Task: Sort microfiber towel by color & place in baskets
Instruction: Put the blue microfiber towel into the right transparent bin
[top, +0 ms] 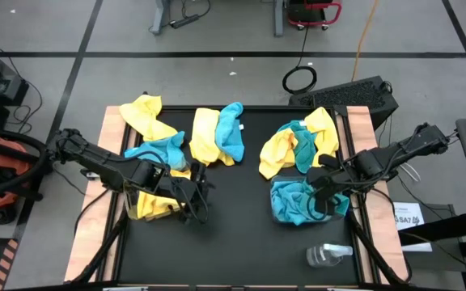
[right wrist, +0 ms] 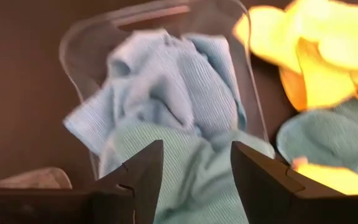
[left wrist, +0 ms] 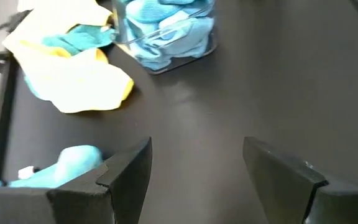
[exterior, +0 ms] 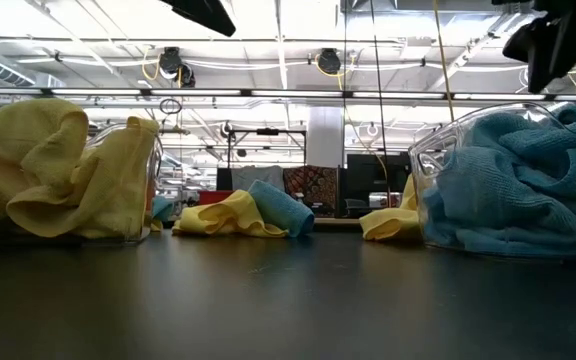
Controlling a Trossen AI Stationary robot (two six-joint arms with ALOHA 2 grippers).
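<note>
Two clear baskets stand on the black table. The left basket [exterior: 154, 165] holds yellow towels [top: 146, 206]. The right basket [right wrist: 73, 43] holds turquoise towels [right wrist: 166, 87]. Loose yellow and blue towels lie in heaps along the far side: one heap [top: 217, 133] at the middle, one heap [top: 302, 141] at the right, and a yellow towel [top: 144, 113] at the far left. My left gripper [left wrist: 194, 146] hangs open over bare table just right of the left basket. My right gripper [right wrist: 196, 152] hangs open above the right basket, clear of the towels in it.
A small clear plastic bottle [top: 326, 255] lies near the table's front right. Wooden strips [top: 112, 129] run along the left and right sides of the black mat. A big black box sits beyond the far right corner. Bare mat [top: 233, 218] lies between the baskets.
</note>
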